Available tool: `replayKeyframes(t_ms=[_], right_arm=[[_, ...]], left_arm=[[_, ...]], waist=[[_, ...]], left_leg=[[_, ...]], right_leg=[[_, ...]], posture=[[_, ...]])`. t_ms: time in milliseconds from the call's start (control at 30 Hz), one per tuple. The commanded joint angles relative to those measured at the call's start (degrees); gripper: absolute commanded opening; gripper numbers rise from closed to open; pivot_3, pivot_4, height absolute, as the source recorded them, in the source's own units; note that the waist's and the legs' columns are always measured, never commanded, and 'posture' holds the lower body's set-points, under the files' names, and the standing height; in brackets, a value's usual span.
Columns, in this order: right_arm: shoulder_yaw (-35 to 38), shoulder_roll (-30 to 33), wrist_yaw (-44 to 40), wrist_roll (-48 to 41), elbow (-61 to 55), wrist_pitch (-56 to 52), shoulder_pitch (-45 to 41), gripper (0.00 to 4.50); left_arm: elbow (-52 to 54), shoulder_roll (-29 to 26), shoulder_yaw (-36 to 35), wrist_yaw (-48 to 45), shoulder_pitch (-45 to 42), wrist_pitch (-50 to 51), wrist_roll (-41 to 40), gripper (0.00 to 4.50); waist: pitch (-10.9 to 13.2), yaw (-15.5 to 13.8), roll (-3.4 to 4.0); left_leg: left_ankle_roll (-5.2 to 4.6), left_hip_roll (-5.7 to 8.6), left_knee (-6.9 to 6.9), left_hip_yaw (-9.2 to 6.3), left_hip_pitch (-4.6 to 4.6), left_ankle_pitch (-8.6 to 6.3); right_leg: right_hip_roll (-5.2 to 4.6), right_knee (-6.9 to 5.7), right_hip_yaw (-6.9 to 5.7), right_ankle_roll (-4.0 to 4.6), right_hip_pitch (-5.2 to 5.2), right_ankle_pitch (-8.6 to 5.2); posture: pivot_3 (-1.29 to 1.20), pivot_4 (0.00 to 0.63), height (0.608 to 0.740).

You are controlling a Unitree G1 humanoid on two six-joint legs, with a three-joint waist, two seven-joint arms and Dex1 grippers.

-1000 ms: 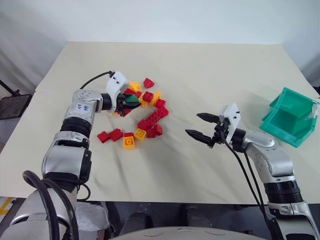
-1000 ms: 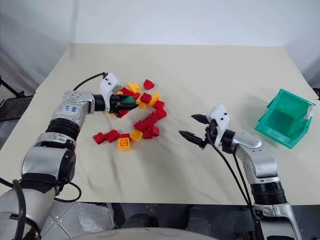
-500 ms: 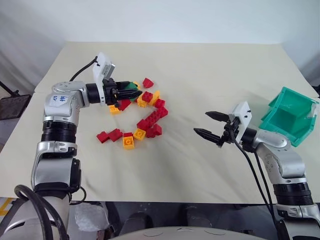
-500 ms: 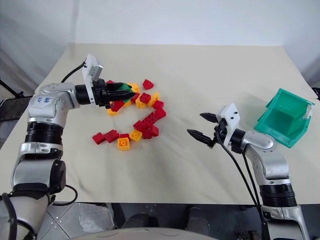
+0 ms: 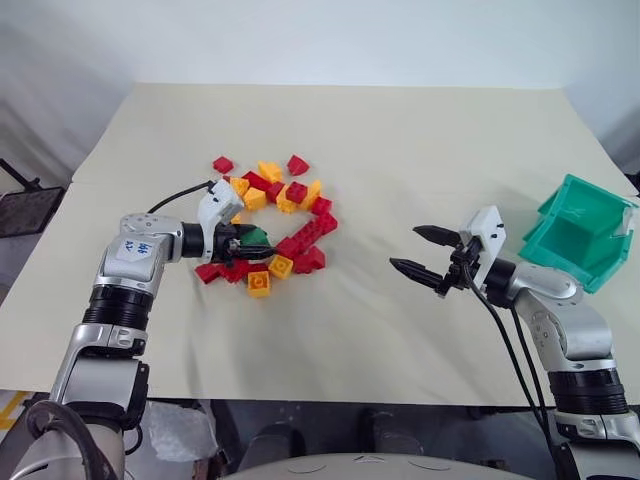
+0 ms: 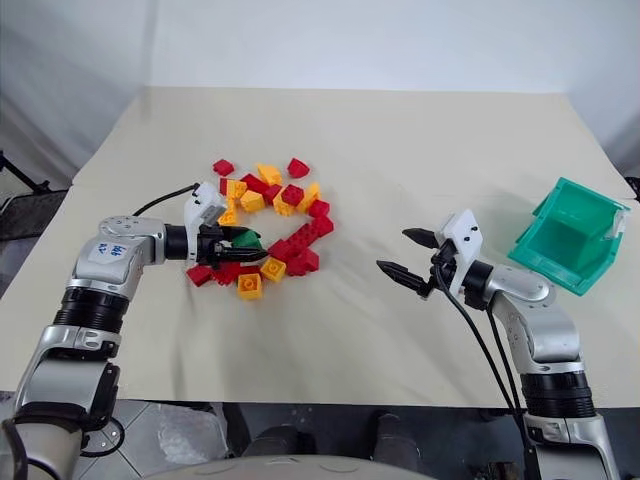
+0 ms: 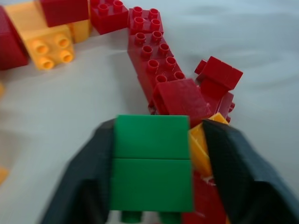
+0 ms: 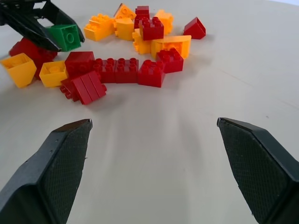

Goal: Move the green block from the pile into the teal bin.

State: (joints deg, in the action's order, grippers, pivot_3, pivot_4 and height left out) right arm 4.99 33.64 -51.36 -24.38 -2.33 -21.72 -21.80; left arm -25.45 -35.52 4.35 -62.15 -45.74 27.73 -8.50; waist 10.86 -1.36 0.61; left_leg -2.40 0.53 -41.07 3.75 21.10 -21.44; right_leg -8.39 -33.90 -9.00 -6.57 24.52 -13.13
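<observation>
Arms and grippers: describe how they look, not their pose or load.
Both arms are silver metal with black ribbed joint bands. The left arm bears a white label with blue writing. Each gripper, left and right, has a white wrist housing and two black pointed fingers with textured pads. Black cables run along both arms.

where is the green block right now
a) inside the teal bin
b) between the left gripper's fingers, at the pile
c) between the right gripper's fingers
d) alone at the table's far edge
b: the green block sits between the two black fingers of the left gripper at the near edge of the pile, while the right gripper stands open with nothing in it, and the teal bin shows no block.
</observation>
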Motion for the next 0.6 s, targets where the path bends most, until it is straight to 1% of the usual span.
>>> replayKeyframes(t_ms=[33, 67, 433, 533, 567, 600], right_arm=[[1.17, 0.31, 0.27, -1.00, -2.24, 0.11, -0.63, 4.50], [1.16, 0.33, 0.27, -0.98, -2.17, 0.13, -0.71, 4.50], [0.50, -0.23, 0.48, -0.52, -1.06, 0.44, -2.02, 4.50], [0.50, -0.34, 0.56, -0.46, -0.98, 0.48, -2.10, 4.50], [0.49, -0.37, 0.59, -0.41, -0.97, 0.50, -2.11, 4.50], [0.52, -0.38, 0.62, -0.38, -1.04, 0.53, -2.04, 4.50]], left_arm=[[0.49, -0.28, 0.39, 0.58, 0.68, -1.44, 0.68, 4.28], [0.38, -0.38, 0.28, 0.37, 0.48, -1.45, 0.52, 4.46], [-7.63, -0.15, 1.78, -0.18, -4.16, -4.51, 2.57, 4.46], [-10.30, -0.27, 2.11, -0.67, -6.07, -5.58, 3.30, 3.89], [-11.05, -0.34, 2.23, -0.99, -6.64, -5.70, 3.43, 3.51], [-11.72, -0.49, 2.51, -1.41, -7.11, -6.18, 3.71, 3.31]], waist=[[0.00, 0.06, 0.00], [0.00, 0.08, 0.00], [0.00, 0.11, 0.00], [0.00, 0.09, 0.00], [0.00, 0.09, 0.00], [0.00, 0.11, 0.00]], left_leg=[[0.00, 0.00, 0.00, -0.01, -0.01, 0.00], [0.00, 0.00, 0.00, 0.00, 0.00, 0.00], [0.00, 0.01, 0.00, 0.06, 0.01, 0.00], [0.00, 0.01, 0.00, 0.09, 0.02, 0.00], [0.00, 0.01, 0.00, 0.10, 0.03, 0.00], [0.00, 0.01, 0.00, 0.11, 0.04, 0.00]], right_leg=[[0.00, 0.00, 0.02, 0.00, 0.00, 0.01], [0.00, -0.01, 0.01, 0.01, 0.01, 0.01], [0.01, -0.01, -0.02, 0.01, 0.01, 0.01], [0.01, -0.01, -0.04, 0.01, 0.01, 0.01], [0.01, 0.00, -0.04, 0.01, 0.01, 0.01], [0.01, 0.00, -0.04, 0.01, 0.01, 0.01]], posture=[[0.00, 0.150, 0.740], [0.00, 0.150, 0.740], [0.00, 0.150, 0.740], [0.00, 0.150, 0.740], [0.00, 0.150, 0.740], [0.00, 0.150, 0.740]])
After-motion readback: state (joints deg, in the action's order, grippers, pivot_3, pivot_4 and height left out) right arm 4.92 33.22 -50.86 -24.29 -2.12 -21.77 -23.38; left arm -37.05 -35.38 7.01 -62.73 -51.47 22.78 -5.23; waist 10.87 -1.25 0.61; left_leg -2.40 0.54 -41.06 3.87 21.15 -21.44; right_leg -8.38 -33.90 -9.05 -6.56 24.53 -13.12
